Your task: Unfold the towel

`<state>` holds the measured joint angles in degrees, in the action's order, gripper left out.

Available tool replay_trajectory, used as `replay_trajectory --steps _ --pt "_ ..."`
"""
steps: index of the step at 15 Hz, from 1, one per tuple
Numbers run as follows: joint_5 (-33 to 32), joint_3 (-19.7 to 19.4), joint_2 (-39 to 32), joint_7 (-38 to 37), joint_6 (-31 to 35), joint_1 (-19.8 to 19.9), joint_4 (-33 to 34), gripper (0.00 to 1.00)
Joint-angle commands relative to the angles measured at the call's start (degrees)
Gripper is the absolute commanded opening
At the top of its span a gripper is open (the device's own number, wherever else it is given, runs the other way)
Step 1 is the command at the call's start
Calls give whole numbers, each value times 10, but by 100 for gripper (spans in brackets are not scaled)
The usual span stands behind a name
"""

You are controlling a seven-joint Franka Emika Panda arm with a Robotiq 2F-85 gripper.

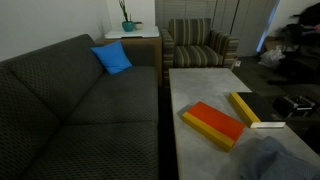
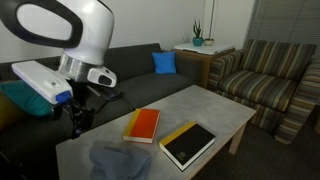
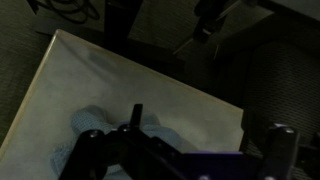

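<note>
The towel [image 2: 115, 160] is a crumpled grey-blue cloth lying bunched at the near end of the pale table [image 2: 215, 110]. It also shows at the bottom edge of an exterior view [image 1: 265, 160] and dimly in the wrist view [image 3: 92, 122]. My gripper [image 2: 78, 120] hangs from the white arm above the table's left corner, to the left of the towel and apart from it. In the wrist view its two dark fingers [image 3: 205, 135] stand wide apart with nothing between them.
An orange-and-yellow book [image 2: 143, 125] and a black book with a yellow edge [image 2: 188, 145] lie on the table past the towel. A dark sofa [image 1: 80, 100] with a bright blue pillow [image 1: 112, 58] runs alongside. A striped armchair [image 2: 270, 75] stands beyond.
</note>
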<state>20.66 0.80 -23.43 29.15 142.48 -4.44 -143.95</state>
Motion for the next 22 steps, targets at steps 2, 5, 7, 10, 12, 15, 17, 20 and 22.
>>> replay_trajectory --steps 2,5,7,10,12,15,17,20,22 --pt "-49 36 -35 -31 7 40 30 100" --pt "-48 39 -49 -31 23 40 39 100" --pt "-57 45 -83 -48 82 37 48 100" --pt "-45 78 -147 -50 196 72 55 100" --pt "-66 87 -188 -69 280 90 58 100" --pt "-115 69 -240 -117 347 95 76 100" --pt "-146 37 -267 -159 366 73 95 100" --pt "-194 33 -318 -165 376 91 131 100" --pt "-225 59 -341 -146 355 135 156 100"
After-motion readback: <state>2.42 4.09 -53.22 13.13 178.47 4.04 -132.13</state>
